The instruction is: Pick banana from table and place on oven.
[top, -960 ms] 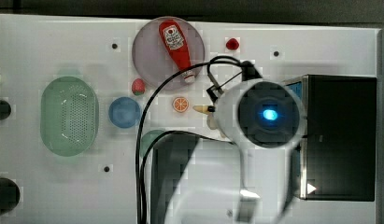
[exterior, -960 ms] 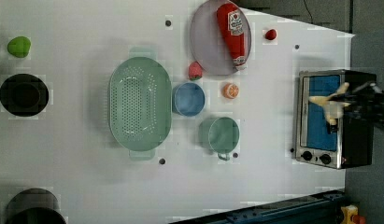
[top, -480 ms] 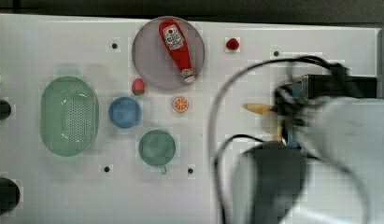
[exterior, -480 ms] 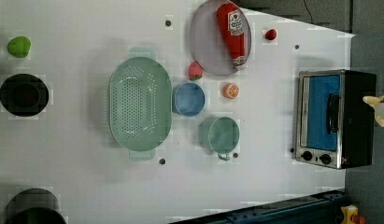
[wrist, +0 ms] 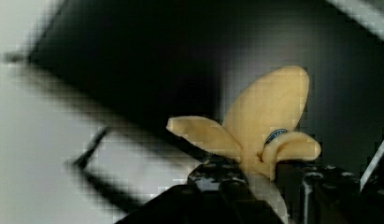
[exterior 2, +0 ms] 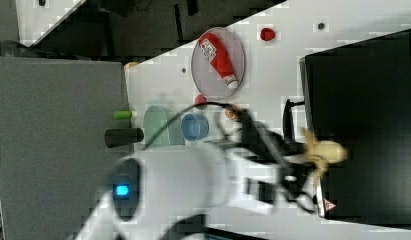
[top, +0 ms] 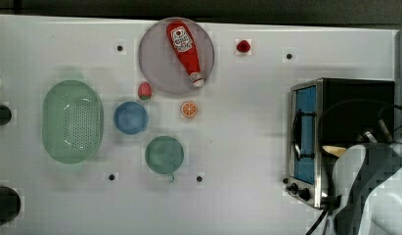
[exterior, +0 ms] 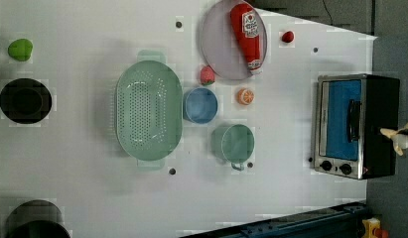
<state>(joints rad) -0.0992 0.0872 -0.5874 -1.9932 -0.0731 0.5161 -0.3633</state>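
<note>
top view and left view both look straight down on the desk [top: 247,147] from high up, sharing the oven [top: 355,105]; wrist view sits close above the oven's black top.

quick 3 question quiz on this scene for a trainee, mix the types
1. True or false: the banana lies on the table.
2. What lies on the round plate? A) ketchup bottle B) orange slice C) green cup
3. Fill in: the gripper carries the banana over the black top of the ____.

Key:
1. False; the fingers hold it.
2. A, the ketchup bottle.
3. oven.
</note>
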